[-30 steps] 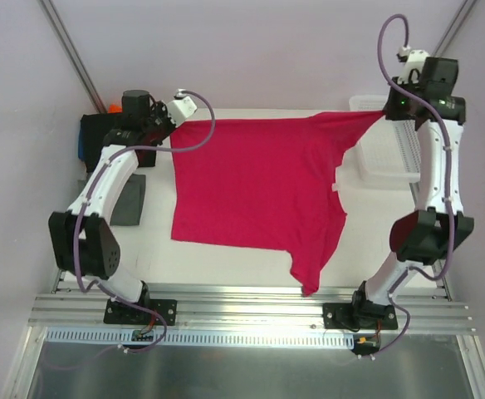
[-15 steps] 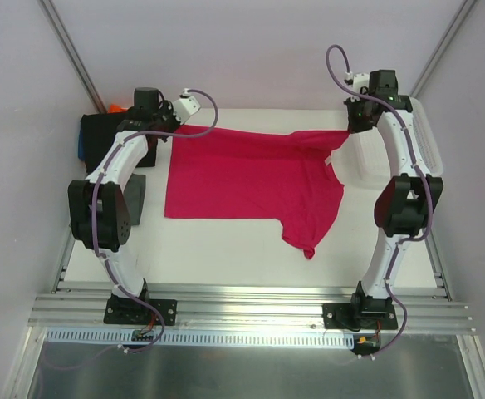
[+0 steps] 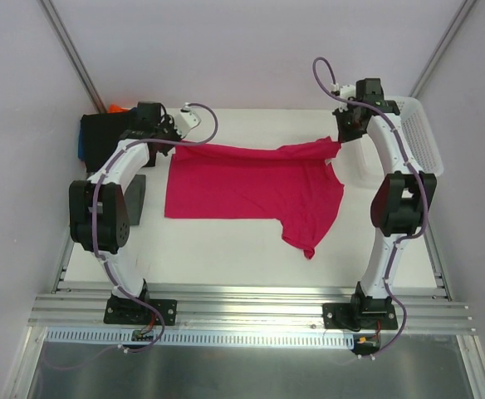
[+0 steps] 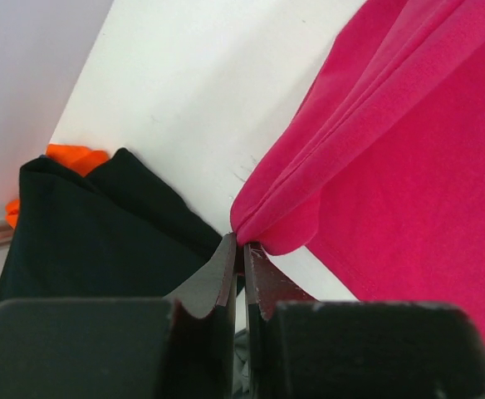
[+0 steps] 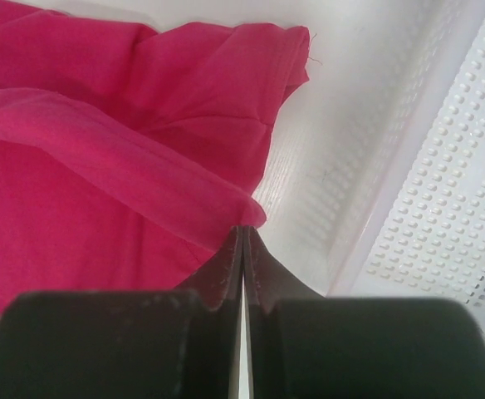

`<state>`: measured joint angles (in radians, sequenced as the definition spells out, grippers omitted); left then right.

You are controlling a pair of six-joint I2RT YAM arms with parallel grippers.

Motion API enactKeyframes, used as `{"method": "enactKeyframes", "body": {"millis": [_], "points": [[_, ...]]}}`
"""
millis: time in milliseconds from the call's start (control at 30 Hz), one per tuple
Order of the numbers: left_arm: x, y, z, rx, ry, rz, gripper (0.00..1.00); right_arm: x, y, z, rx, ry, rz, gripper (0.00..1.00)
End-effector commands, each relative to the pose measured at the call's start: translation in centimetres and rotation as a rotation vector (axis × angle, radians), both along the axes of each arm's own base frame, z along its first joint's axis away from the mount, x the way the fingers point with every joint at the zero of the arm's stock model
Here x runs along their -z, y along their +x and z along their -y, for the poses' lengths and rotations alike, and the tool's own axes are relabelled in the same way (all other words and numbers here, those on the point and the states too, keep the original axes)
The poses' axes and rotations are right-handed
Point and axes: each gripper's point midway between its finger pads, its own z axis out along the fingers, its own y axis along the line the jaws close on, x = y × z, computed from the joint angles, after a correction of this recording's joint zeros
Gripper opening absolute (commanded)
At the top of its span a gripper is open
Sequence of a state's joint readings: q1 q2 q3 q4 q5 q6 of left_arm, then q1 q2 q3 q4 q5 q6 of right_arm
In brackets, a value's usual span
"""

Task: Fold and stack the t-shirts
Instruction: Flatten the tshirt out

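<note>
A crimson-pink t-shirt [image 3: 251, 183] lies spread across the middle of the table, its far edge lifted and held slack between both grippers. My left gripper [image 3: 174, 143] is shut on the shirt's far left corner [image 4: 259, 224]. My right gripper [image 3: 342, 141] is shut on the far right corner [image 5: 226, 204]. One sleeve [image 3: 313, 229] hangs out toward the near right. A folded black shirt [image 3: 101, 137] sits at the far left, with orange [image 3: 116, 108] and blue [image 3: 80, 145] cloth showing at its edges. A folded grey-green shirt [image 3: 130, 199] lies under the left arm.
A white mesh basket [image 3: 417, 137] stands at the far right, close beside my right gripper; its wall also shows in the right wrist view [image 5: 442, 199]. The table's near edge meets a metal rail [image 3: 242, 303].
Both grippers have lowered with the shirt's far edge, and the right one has drawn inward. The shirt, earlier hanging larger toward the camera, now lies flatter and shorter on the table.
</note>
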<state>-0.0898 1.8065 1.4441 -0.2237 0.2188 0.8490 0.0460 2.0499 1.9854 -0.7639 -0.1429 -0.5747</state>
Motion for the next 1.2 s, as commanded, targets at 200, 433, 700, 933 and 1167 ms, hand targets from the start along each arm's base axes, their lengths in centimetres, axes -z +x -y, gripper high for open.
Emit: {"method": "enactKeyframes", "body": {"millis": [200, 433, 700, 933, 1167], "points": [[2.7, 0.6, -1.0, -0.054, -0.026, -0.062, 0.00, 4.9, -0.1, 0.6, -0.035, -0.057, -0.099, 0.01], [3.6, 0.4, -0.7, -0.028, -0.028, -0.086, 0.00, 6.1, -1.2, -1.0, -0.081, -0.060, -0.137, 0.01], [4.6, 0.3, -0.7, -0.025, -0.022, -0.112, 0.00, 6.6, -1.0, -2.7, -0.110, -0.065, -0.142, 0.01], [2.1, 2.7, -1.1, -0.010, 0.017, -0.034, 0.00, 4.7, 1.0, -2.0, -0.066, -0.093, -0.069, 0.00], [-4.2, 4.4, -1.7, -0.066, 0.013, 0.096, 0.00, -2.4, 2.0, -0.6, 0.031, -0.086, 0.091, 0.00]]}}
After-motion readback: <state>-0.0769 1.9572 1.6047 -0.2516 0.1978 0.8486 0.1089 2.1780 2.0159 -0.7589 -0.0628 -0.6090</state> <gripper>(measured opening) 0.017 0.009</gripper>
